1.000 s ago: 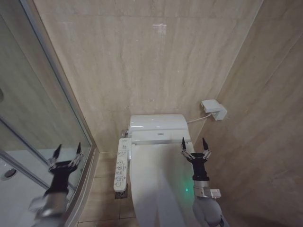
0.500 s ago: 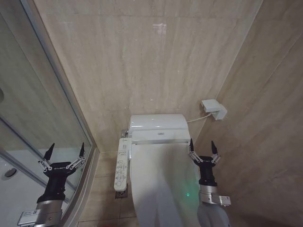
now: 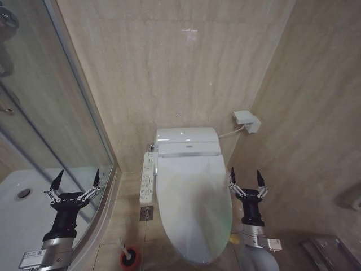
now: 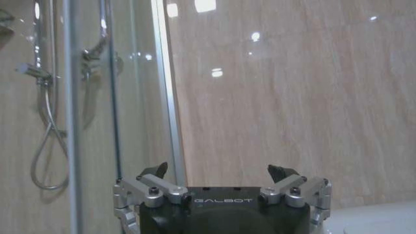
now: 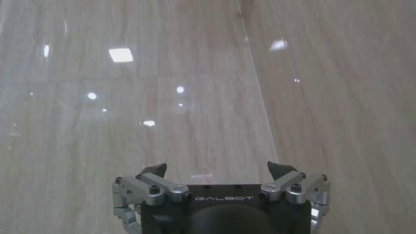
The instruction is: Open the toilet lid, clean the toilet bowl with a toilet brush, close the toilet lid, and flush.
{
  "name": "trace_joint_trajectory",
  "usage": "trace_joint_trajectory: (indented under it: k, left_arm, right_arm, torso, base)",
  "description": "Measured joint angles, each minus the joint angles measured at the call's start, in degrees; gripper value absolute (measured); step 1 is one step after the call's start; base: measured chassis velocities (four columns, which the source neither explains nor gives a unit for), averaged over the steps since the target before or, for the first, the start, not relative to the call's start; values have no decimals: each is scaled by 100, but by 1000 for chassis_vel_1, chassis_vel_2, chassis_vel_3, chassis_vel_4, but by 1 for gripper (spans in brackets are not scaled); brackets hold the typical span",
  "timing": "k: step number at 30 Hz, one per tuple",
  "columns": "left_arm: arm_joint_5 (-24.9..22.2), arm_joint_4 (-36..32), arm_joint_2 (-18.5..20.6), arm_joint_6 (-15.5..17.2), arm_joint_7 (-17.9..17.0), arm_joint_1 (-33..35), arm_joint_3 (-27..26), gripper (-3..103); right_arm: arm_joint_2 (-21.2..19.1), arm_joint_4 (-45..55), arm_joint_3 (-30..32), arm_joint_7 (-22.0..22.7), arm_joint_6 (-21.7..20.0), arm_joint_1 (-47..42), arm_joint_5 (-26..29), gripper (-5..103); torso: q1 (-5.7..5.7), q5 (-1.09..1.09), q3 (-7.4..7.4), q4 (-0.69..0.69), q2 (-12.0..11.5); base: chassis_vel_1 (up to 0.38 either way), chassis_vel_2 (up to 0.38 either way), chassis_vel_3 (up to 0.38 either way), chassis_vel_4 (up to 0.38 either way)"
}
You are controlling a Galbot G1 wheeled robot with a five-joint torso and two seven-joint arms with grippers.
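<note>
Nearest, at the head view's lower edge, the small toilet brush with its thin white stick handle and round red cup holder (image 3: 129, 257) stands on the tiled floor at about 7 o'clock from the toilet, just beside the glass shower screen (image 3: 51, 141). The left tool (image 3: 75, 179) hovers at roughly 10 o'clock from the brush, its fingers spread and holding nothing. The right tool (image 3: 246, 178) (likewise spread and empty) hangs just off the right-hand edge of the large glossy white oval toilet lid (image 3: 193, 206), which lies shut over the bowl.

The lid's long axis runs 6 to 12 o'clock, hinge at the far end against the white tank housing (image 3: 186, 140), with the white button panel (image 3: 148, 177) along its left side. I judge the right tool nearer the lid and the left nearer the brush.

Against the earlier head view, the camera has pulled back and tilted: the lid's front end and the brush have come into sight, and the tools sit at about the same place in the view.
</note>
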Motion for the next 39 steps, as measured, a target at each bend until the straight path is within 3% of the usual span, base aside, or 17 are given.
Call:
trace_joint_trajectory:
  k: [17, 29, 32, 35, 38, 39]
  left_arm:
    - [-39, -48, -57, -76, 28, -8, -22, 100]
    - [-83, 96, -75, -78, 38, -108, 7, 100]
    - [-83, 140, -77, -77, 40, -136, 14, 100]
    - [-86, 217, -74, -74, 41, -186, 21, 100]
    - [-98, 292, -73, -70, 42, -223, 37, 100]
    - [-102, 350, -78, -70, 43, -247, 56, 100]
  right_arm:
    - [16, 161, 54, -56, 134, -237, -12, 100]
    - [-1, 54, 84, -56, 180, -217, -13, 100]
    - [-3, 24, 87, -53, 182, -199, -13, 100]
    - [0, -34, 89, -47, 185, -157, -11, 100]
    - [0, -92, 86, -44, 204, -121, -6, 100]
    - [0, -110, 81, -40, 211, -112, -4, 100]
  torso:
    - [6, 0, 3, 1, -4]
    - [5, -4, 2, -1, -2]
    - [7, 4, 3, 2, -3]
    - [4, -4, 3, 1, -2]
    - [5, 6, 3, 2, -3]
    - [1, -3, 0, -3, 0]
  base:
    - [61, -65, -63, 74]
    - [274, -286, -268, 269]
    - [380, -339, -341, 315]
    - [359, -371, -359, 345]
    - [395, -350, -359, 350]
    - [320, -333, -310, 319]
